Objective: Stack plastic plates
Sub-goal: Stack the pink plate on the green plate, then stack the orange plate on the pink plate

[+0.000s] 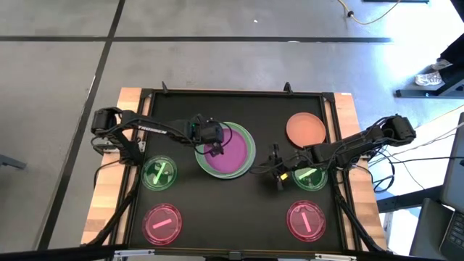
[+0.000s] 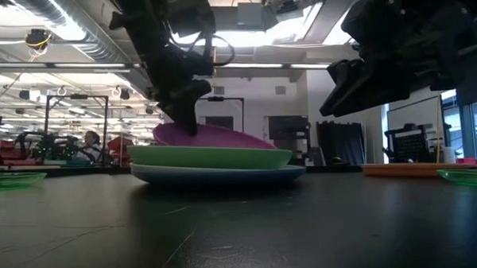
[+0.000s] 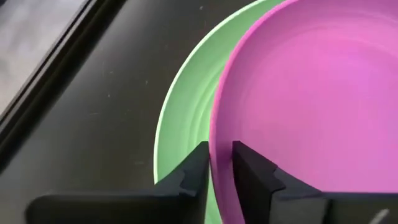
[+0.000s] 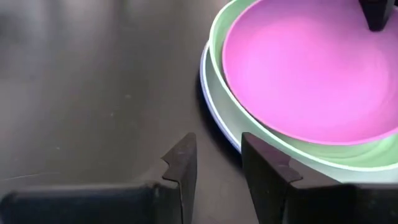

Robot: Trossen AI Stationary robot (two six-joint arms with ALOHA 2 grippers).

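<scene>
A magenta plate (image 1: 230, 150) lies tilted on a green plate (image 1: 250, 151), which sits on a blue plate (image 2: 224, 175) at the table's middle. In the low view the magenta plate (image 2: 215, 136) has its left edge raised and its right edge down in the green plate (image 2: 211, 156). My left gripper (image 1: 213, 149) is shut on the magenta plate's left rim. My right gripper (image 1: 278, 172) hovers open over bare table to the right of the stack, touching nothing; its fingers (image 4: 186, 165) show a gap. No white plate shows. My left gripper (image 3: 217, 171) pinches the magenta plate's rim (image 3: 219, 149) on the side toward the table's left, one finger (image 3: 252, 168) inside the plate and one (image 3: 198, 167) outside. It comes from above, pointing down. The held edge is raised; the opposite edge (image 2: 267, 143) rests in the green plate.
An orange plate (image 1: 305, 129) lies at the far right. A translucent green plate (image 1: 159, 174) lies left of the stack and another (image 1: 312, 177) just beside my right gripper. Two pink-red plates (image 1: 162, 223) (image 1: 307, 221) lie near the front edge. The black mat's raised border (image 1: 232, 93) frames everything.
</scene>
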